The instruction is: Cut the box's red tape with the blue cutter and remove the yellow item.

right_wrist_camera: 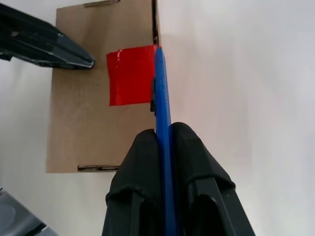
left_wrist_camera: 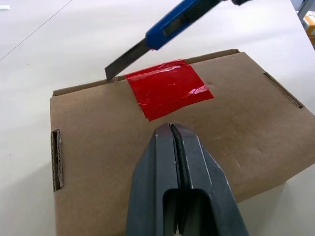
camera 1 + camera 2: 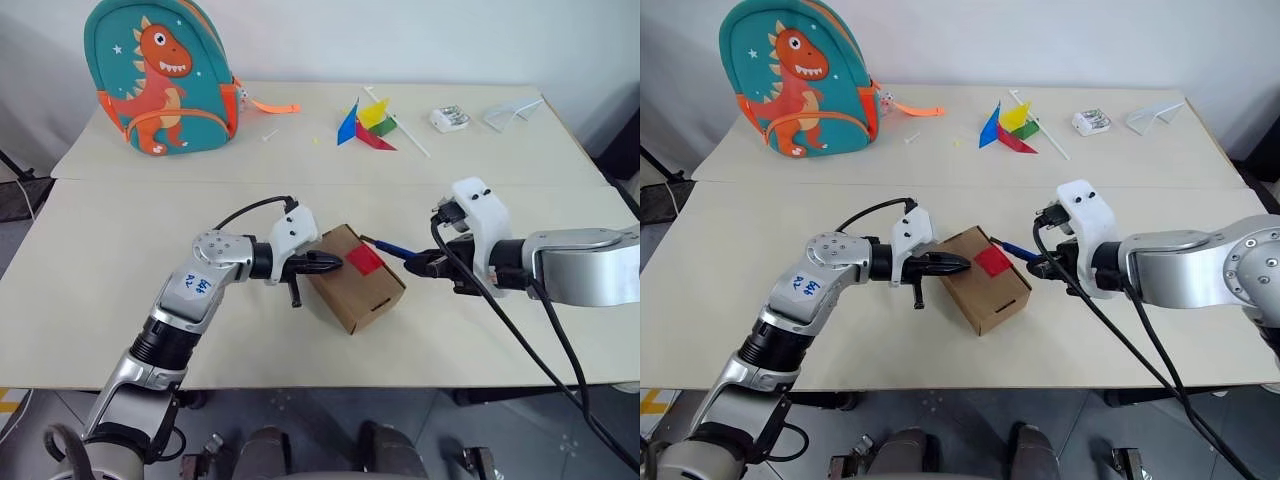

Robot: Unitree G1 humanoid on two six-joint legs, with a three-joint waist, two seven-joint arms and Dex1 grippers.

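White tabletop (image 3: 120, 330) carries the scene. Right gripper (image 1: 165, 135) is clamped on the blue cutter (image 2: 170, 27), its blade tip touching the box (image 3: 355, 280) at the far edge of the red tape (image 2: 167, 88). Left gripper (image 2: 171, 130), fingers pressed together and holding nothing, rests its tips on the box top just beside the tape. Farther back lie a dinosaur backpack (image 3: 160, 75) and a pinwheel (image 3: 368, 125)
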